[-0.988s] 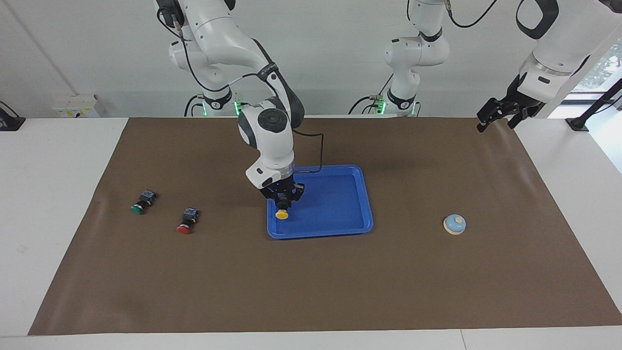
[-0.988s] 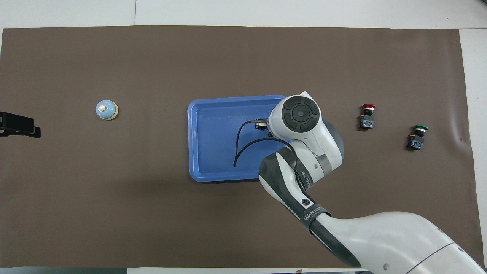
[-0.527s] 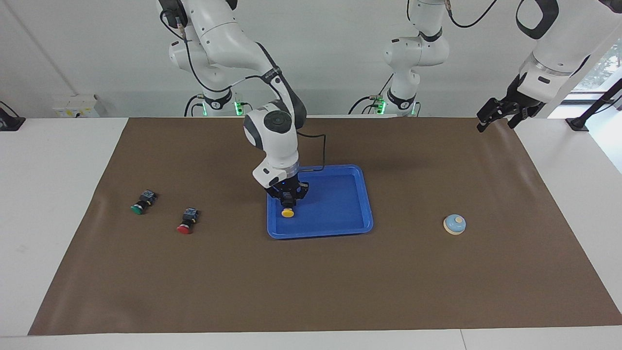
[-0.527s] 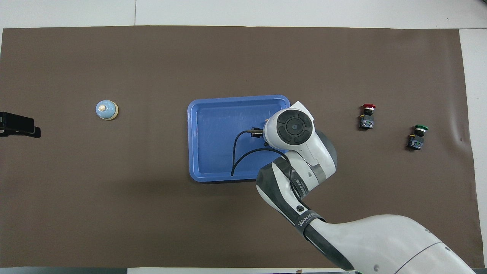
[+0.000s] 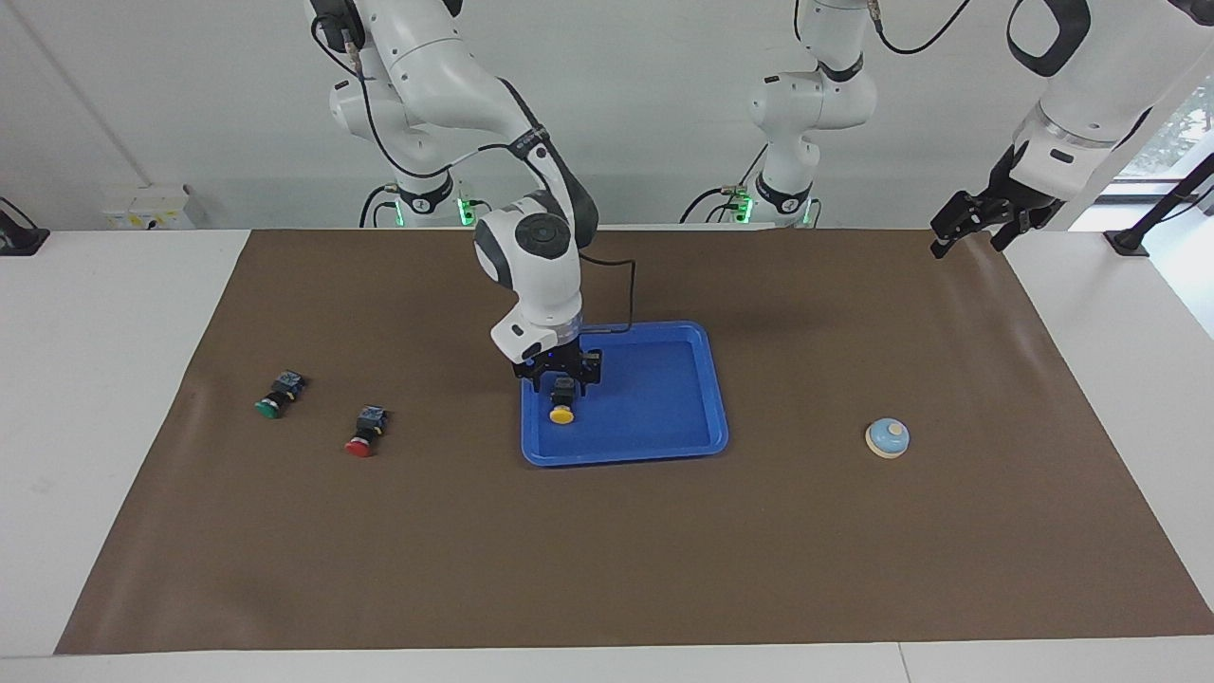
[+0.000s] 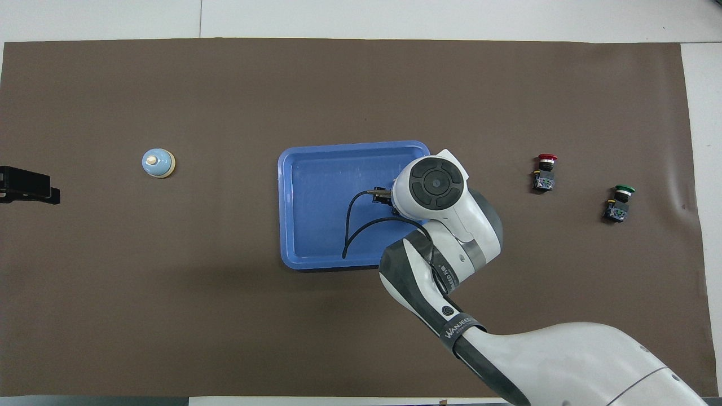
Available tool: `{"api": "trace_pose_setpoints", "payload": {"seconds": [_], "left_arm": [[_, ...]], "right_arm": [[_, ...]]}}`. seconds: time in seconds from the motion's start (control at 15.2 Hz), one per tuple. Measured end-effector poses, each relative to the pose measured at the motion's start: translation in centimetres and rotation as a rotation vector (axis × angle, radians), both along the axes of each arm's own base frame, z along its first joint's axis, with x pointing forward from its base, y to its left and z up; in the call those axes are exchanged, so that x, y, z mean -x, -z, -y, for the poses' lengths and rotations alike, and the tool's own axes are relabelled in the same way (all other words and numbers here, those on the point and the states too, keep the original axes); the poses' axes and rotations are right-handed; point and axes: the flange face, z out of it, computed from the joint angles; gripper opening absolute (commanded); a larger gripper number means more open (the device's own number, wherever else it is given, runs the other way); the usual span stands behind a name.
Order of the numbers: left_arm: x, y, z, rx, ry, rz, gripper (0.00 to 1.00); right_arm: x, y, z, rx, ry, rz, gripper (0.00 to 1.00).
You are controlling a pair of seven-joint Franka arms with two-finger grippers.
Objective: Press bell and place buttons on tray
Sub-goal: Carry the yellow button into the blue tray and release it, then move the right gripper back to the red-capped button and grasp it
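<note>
The blue tray (image 5: 664, 417) lies mid-table, also in the overhead view (image 6: 316, 197). The yellow button (image 5: 561, 410) lies in it, at the tray's side toward the right arm's end. My right gripper (image 5: 561, 378) is low over the button's black body, fingers spread on either side of it; in the overhead view the wrist hides both. The red button (image 5: 365, 433) (image 6: 544, 172) and green button (image 5: 275, 398) (image 6: 619, 202) lie on the mat toward the right arm's end. The bell (image 5: 888, 437) (image 6: 158, 163) stands toward the left arm's end. My left gripper (image 5: 958, 228) (image 6: 25, 186) waits raised there.
A brown mat (image 5: 607, 550) covers the table, with white table edge around it. A black cable (image 6: 352, 225) hangs from the right wrist over the tray. The left arm's base (image 5: 792, 190) stands at the robots' edge of the table.
The right gripper moved with the yellow button farther into the tray, lowered it, and its fingers have spread apart from it. The left arm has not moved.
</note>
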Motion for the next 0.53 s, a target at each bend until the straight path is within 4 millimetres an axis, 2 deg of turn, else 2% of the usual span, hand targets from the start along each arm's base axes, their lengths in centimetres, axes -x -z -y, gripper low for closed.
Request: {"api": "trace_pose_setpoints", "payload": {"seconds": [0.13, 0.26, 0.4, 0.53], "left_arm": [[0.0, 0.0, 0.0, 0.0, 0.0, 0.0, 1.0], [0.0, 0.0, 0.0, 0.0, 0.0, 0.0, 1.0], [0.0, 0.0, 0.0, 0.0, 0.0, 0.0, 1.0], [0.0, 0.0, 0.0, 0.0, 0.0, 0.0, 1.0]], "right_arm": [[-0.9, -4.2, 0.7, 0.019, 0.026, -0.01, 1.0], [-1.9, -8.4, 3.2, 0.023, 0.073, 0.002, 1.0], [-3.2, -10.9, 7.9, 0.028, 0.109, 0.014, 1.0], [-4.6, -11.8, 13.1, 0.034, 0.142, 0.014, 1.0]]}}
